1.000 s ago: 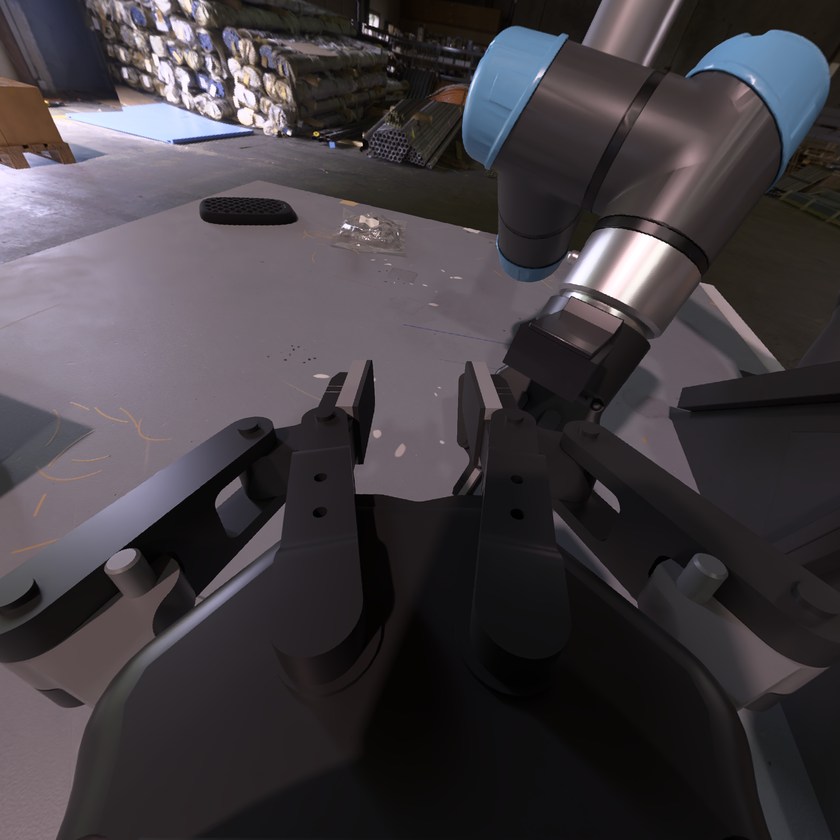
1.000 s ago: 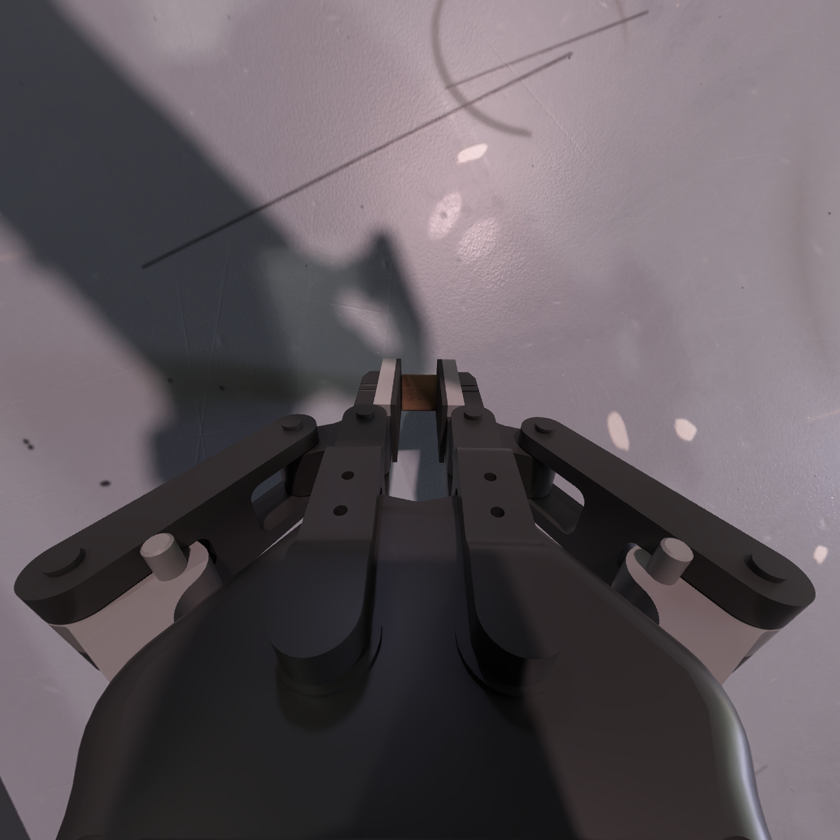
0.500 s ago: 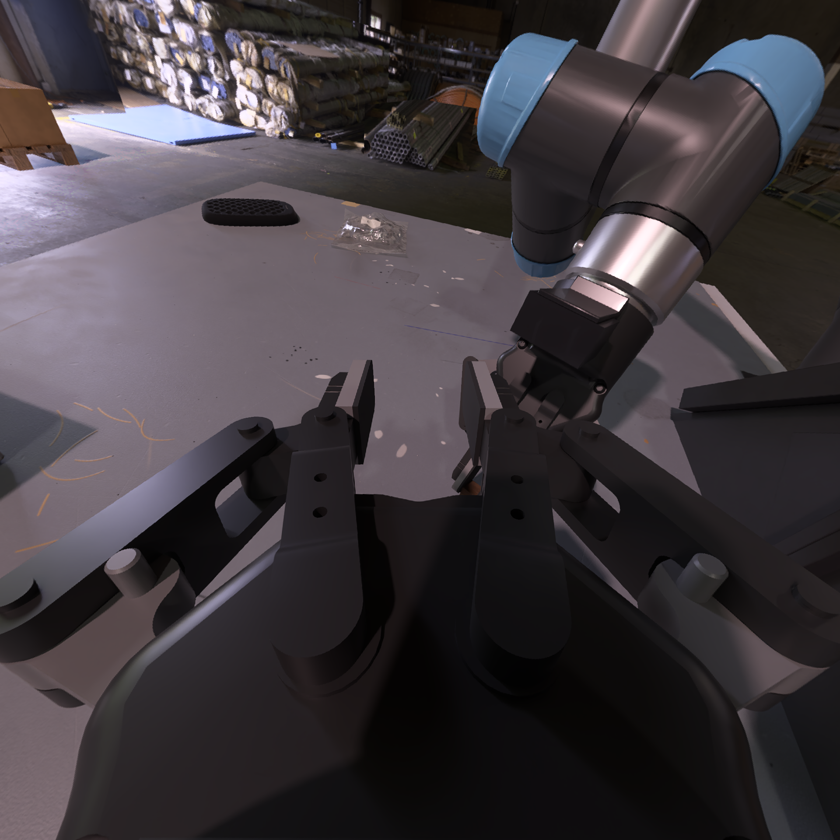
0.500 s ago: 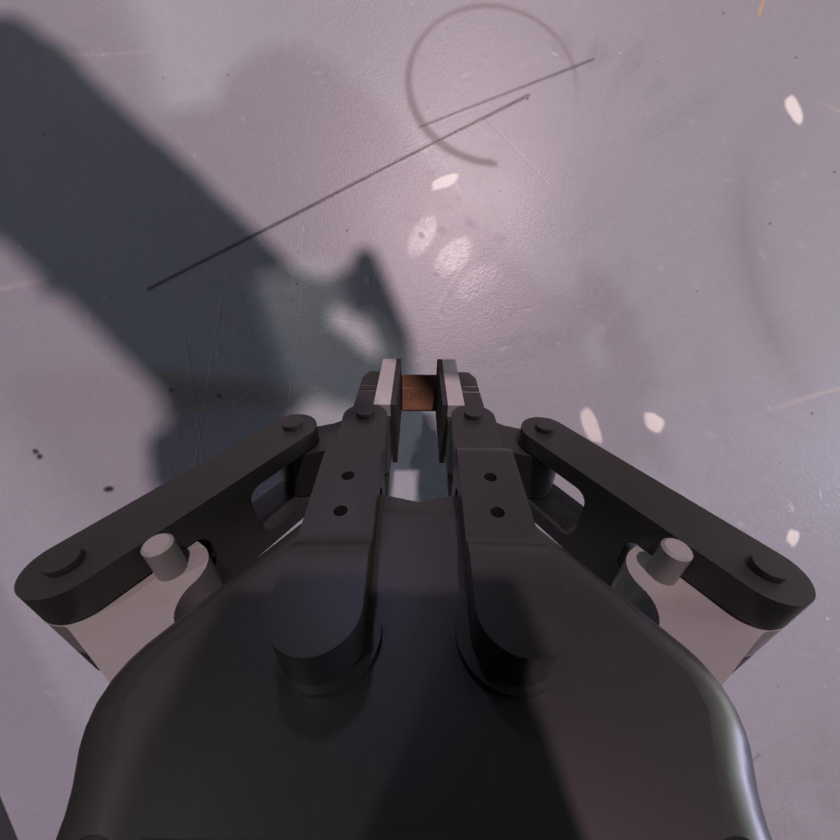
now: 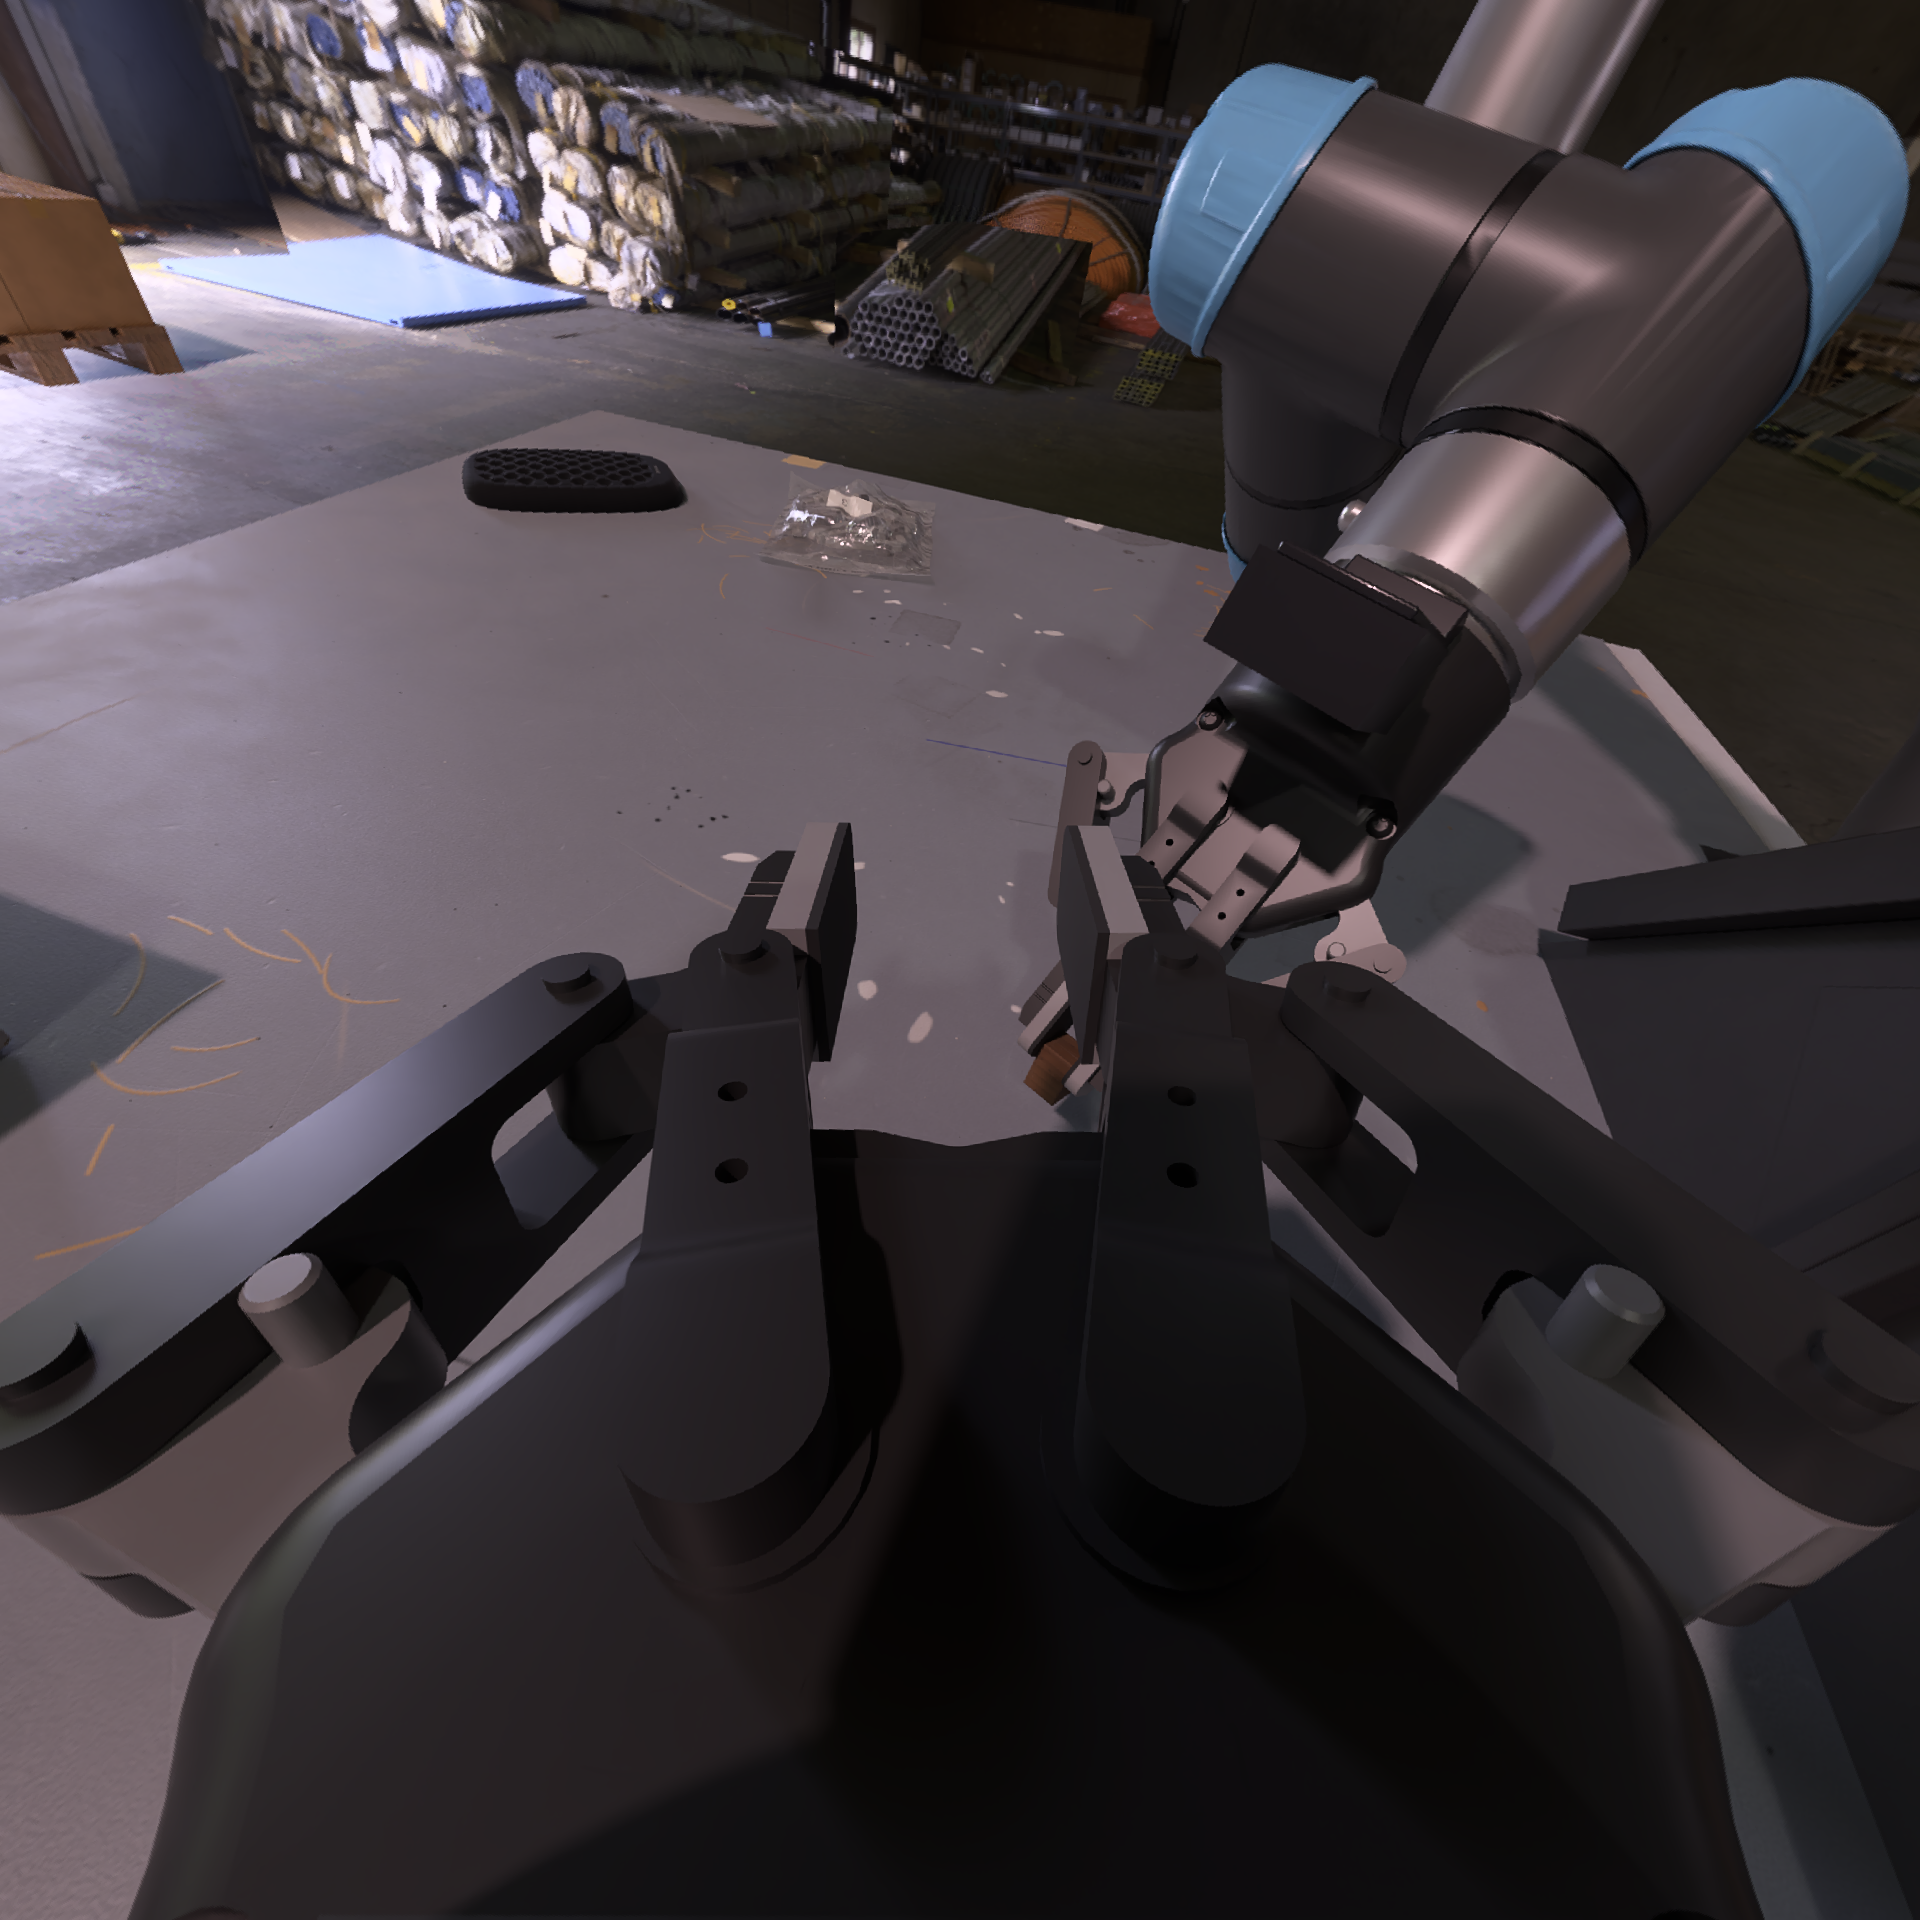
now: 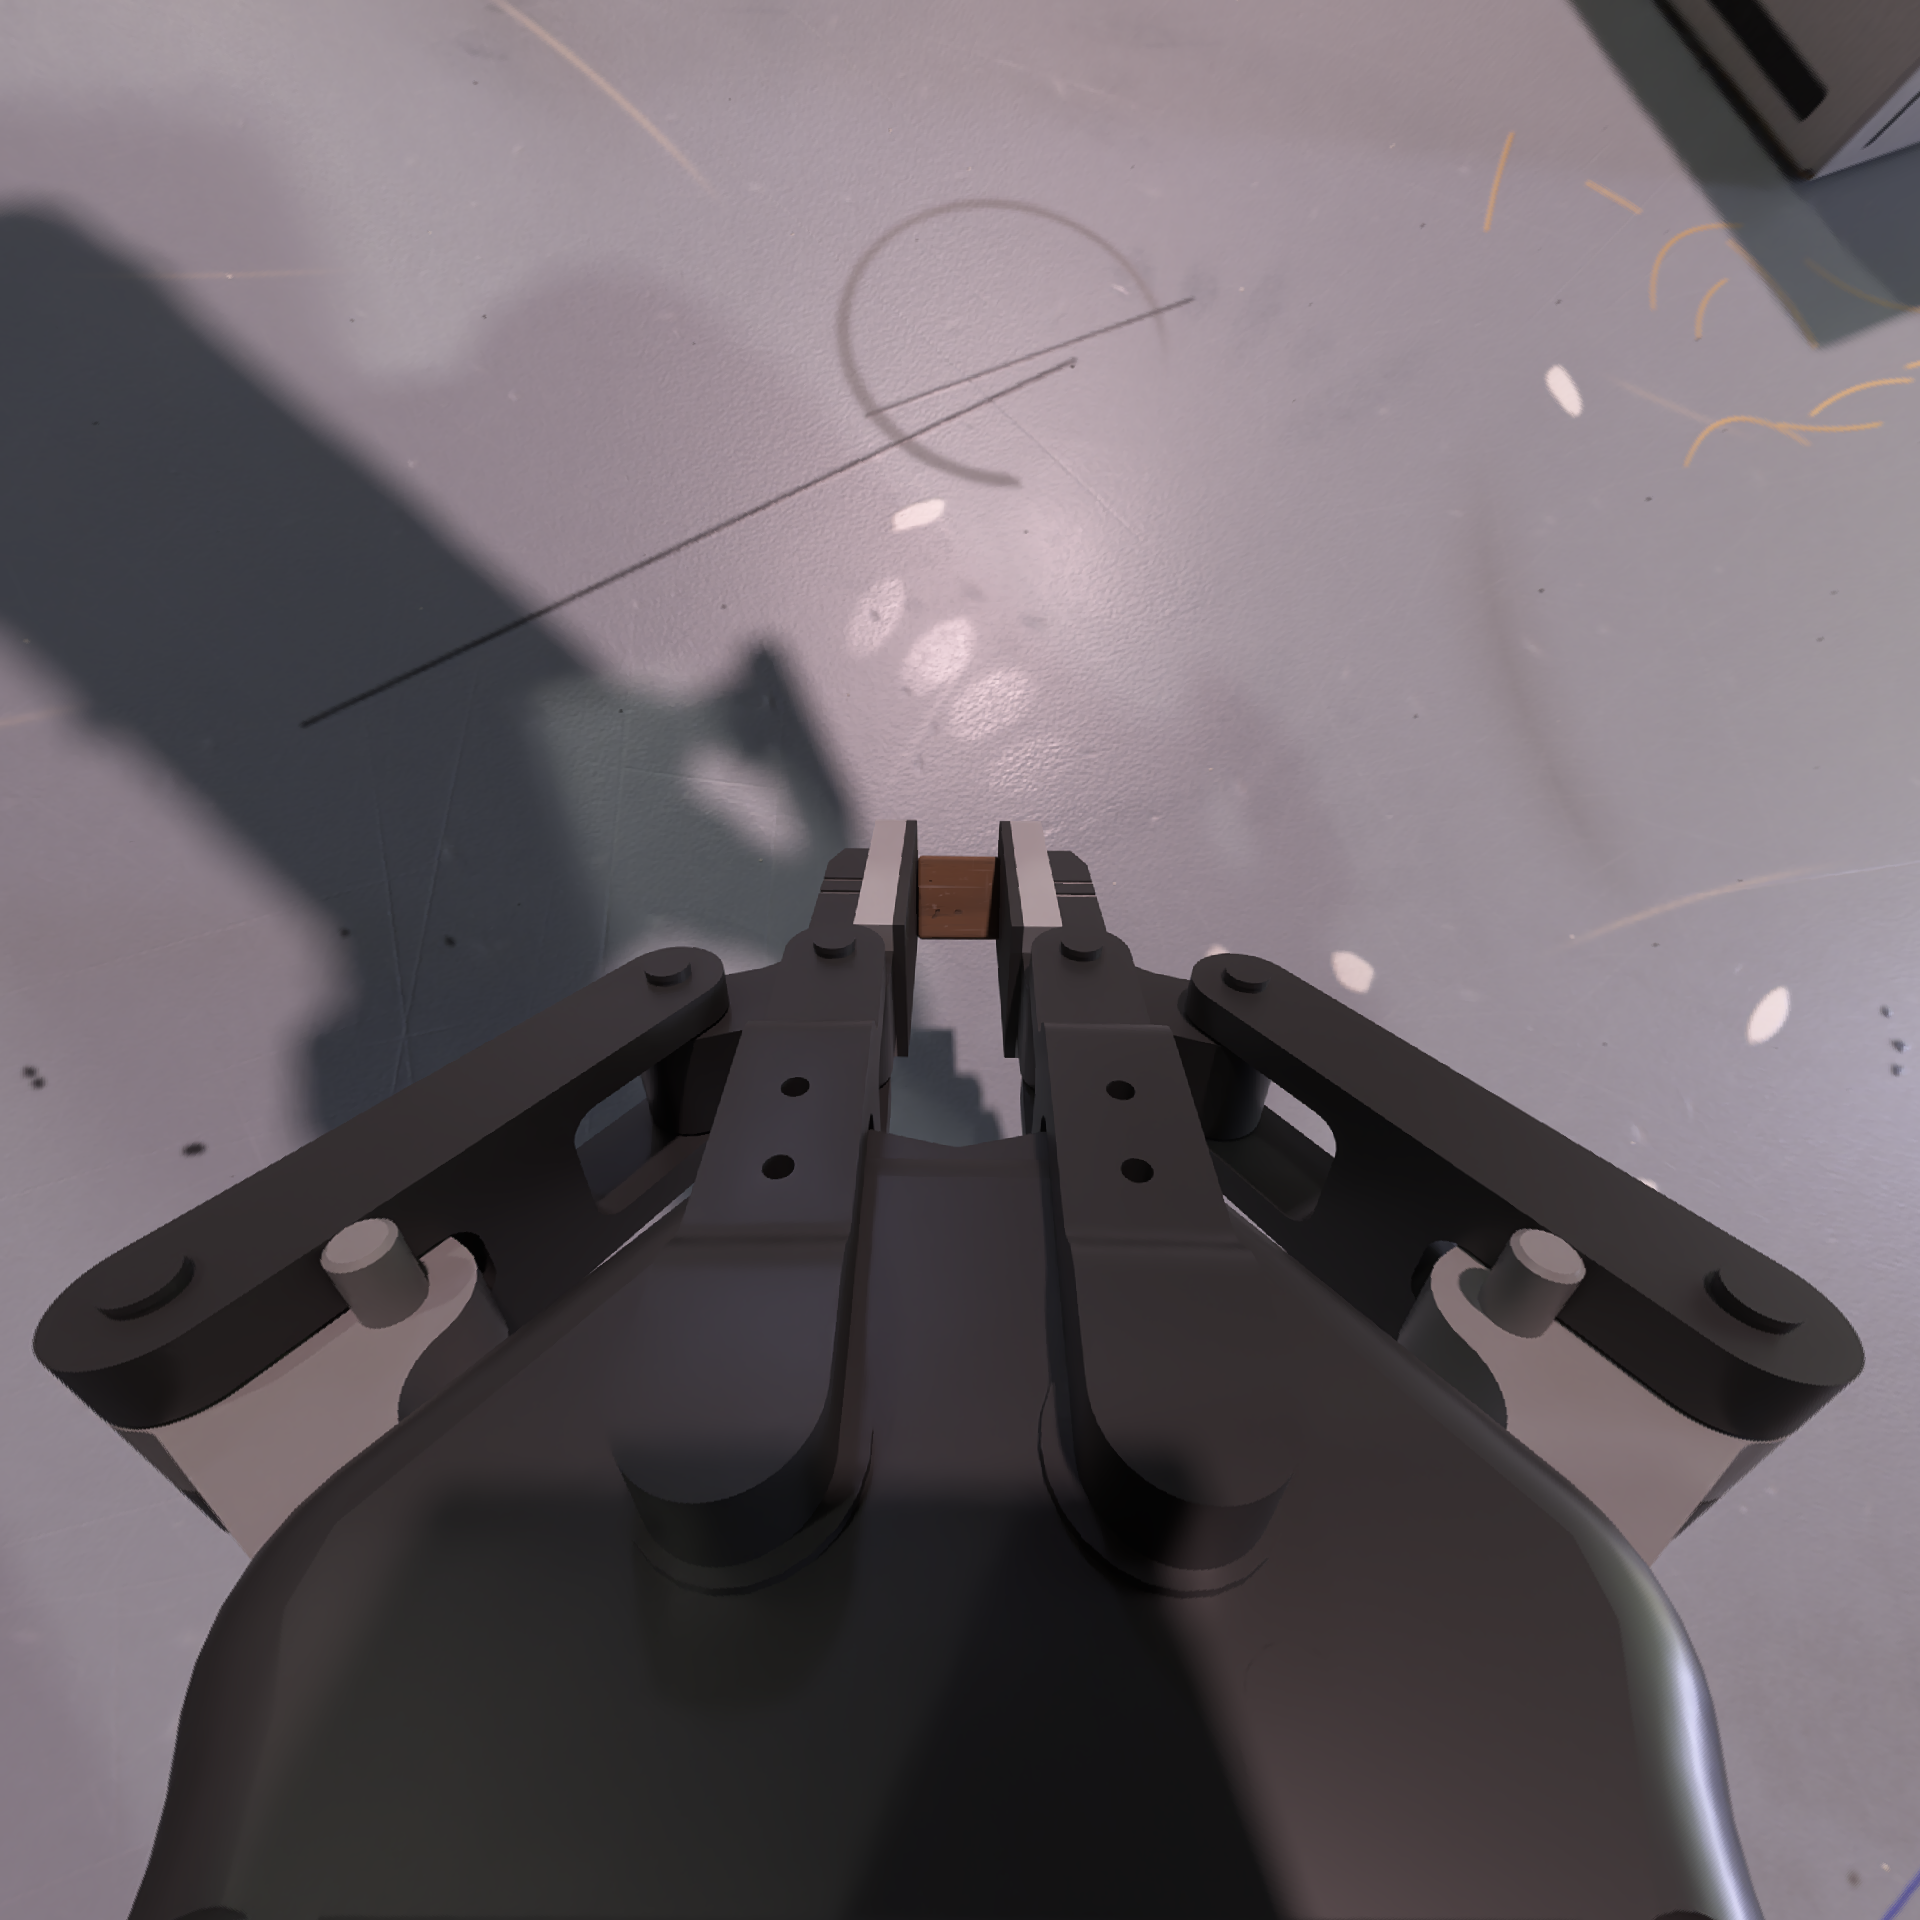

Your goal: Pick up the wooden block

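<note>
Sitting between right hand point(image 6: 958, 883) fingertips: wooden block point(image 6: 956, 898)

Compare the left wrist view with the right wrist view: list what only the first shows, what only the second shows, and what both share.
Only the left wrist view: the open left gripper, a black mesh pad, a clear plastic bag and the warehouse behind. Only the right wrist view: a curved mark on the table and the arm's shadow. Both: the grey table, and the right gripper shut on the wooden block.
</note>
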Motion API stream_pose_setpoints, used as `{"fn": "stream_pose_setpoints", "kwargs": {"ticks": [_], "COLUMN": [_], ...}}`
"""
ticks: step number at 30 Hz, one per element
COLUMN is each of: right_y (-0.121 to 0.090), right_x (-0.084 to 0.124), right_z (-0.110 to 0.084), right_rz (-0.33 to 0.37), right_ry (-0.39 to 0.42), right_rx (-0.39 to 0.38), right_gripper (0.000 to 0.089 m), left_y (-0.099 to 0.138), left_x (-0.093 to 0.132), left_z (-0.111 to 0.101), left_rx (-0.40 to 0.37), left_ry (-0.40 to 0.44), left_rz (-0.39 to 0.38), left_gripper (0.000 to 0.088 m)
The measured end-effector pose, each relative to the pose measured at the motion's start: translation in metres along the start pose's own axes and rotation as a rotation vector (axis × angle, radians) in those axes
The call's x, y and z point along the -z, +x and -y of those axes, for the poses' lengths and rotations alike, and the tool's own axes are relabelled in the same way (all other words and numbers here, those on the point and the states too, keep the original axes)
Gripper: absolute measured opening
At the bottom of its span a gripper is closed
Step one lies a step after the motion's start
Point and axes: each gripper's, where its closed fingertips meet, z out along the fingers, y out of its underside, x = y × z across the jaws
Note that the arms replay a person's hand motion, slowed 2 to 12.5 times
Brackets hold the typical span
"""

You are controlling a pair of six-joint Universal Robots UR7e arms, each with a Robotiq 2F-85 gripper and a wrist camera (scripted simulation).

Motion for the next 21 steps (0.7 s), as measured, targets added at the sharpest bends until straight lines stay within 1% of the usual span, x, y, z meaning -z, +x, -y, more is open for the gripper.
{"fn": "stream_pose_setpoints", "kwargs": {"ticks": [8, 17, 21], "right_y": [0.011, 0.015, 0.017], "right_x": [0.001, -0.002, -0.003], "right_z": [-0.003, -0.005, -0.009], "right_rz": [-0.051, -0.069, -0.072], "right_ry": [0.006, 0.019, 0.014], "right_rx": [0.028, 0.059, 0.052], "right_gripper": [0.0138, 0.0138, 0.0138], "left_y": [0.0, 0.001, 0.001], "left_x": [-0.001, -0.001, -0.001], "left_z": [-0.001, -0.001, -0.001], "left_rx": [-0.001, -0.004, -0.006], "left_ry": [-0.002, -0.004, -0.005], "left_rz": [-0.001, -0.001, 0.001], "left_gripper": [0.0357, 0.0358, 0.0358]}}
